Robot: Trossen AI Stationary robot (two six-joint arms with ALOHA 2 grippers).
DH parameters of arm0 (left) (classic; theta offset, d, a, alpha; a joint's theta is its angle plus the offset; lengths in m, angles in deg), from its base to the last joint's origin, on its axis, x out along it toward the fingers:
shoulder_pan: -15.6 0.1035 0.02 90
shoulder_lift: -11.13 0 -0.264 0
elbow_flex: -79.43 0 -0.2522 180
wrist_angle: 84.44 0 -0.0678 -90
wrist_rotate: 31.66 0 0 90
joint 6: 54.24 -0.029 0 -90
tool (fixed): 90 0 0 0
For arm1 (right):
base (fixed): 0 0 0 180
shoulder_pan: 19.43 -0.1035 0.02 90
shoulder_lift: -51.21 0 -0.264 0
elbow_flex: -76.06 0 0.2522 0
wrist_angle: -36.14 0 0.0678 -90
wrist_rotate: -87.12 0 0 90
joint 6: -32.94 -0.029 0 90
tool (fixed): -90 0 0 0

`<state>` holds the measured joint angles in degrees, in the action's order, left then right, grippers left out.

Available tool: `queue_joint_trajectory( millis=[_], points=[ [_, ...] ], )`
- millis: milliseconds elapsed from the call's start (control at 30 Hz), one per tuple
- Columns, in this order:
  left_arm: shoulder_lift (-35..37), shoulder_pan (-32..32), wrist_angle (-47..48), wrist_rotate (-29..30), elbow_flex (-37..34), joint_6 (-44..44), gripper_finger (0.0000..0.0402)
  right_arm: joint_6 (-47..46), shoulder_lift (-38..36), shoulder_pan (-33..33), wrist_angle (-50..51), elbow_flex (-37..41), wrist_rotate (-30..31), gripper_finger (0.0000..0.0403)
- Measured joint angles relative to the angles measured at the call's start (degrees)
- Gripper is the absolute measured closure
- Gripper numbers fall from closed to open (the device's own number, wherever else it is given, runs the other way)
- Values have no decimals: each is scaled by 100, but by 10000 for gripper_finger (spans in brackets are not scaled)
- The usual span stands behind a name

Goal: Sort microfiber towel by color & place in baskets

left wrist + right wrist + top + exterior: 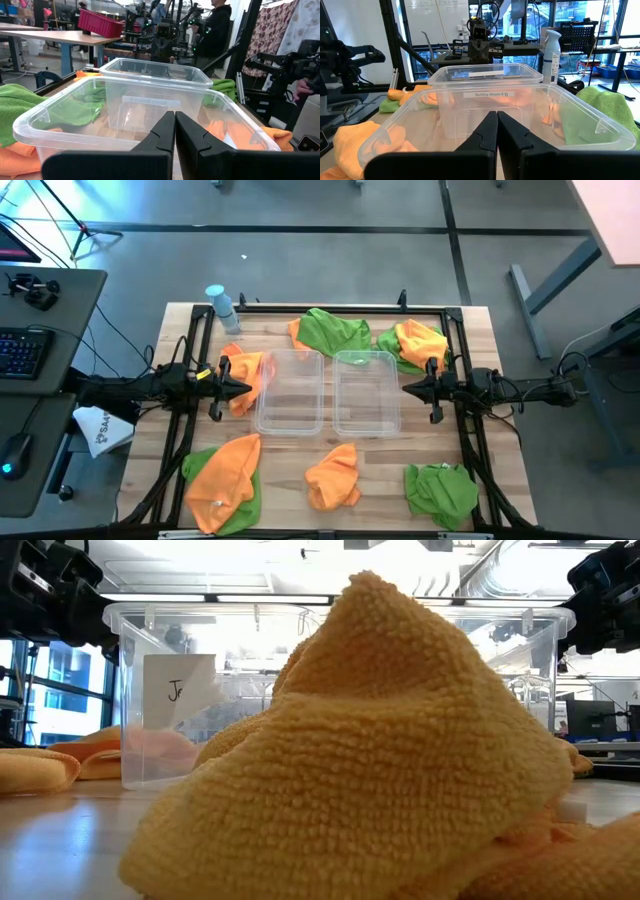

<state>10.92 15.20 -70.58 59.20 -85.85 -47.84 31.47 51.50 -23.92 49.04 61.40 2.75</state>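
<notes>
Two closed, empty hands, left hand [243,389] and right hand [408,389], level, flanking the baskets [290,392].

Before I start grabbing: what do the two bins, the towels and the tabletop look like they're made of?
The two bins look like clear, glossy rigid plastic: towels and table show through their walls. The towels, like the orange one nearest the low camera, look like soft looped-pile cloth, matte and fuzzy, probably microfiber. The tabletop looks like pale wood planks with visible grain, likely sealed.
</notes>
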Motion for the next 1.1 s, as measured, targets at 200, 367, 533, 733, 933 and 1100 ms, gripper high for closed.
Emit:
queue_joint_trajectory(
  millis=[200,367,533,733,933,1100],
  points=[
    [0,2,2,0,0,-1,401,301,0,0,-13,1,46,402],
    [0,0,0,-2,1,0,401,409,1,1,-56,1,306,402],
    [0,1,0,0,0,-1,401,40,0,0,-371,-38,576,402],
    [0,2,2,0,0,-1,401,151,305,1,36,-831,2122,402],
    [0,2,0,0,0,1,401,-78,1320,1,1227,-2124,4095,403],
    [0,2,0,-2,2,-1,401,-840,2402,85,2396,-3309,5600,403]
  ],
)
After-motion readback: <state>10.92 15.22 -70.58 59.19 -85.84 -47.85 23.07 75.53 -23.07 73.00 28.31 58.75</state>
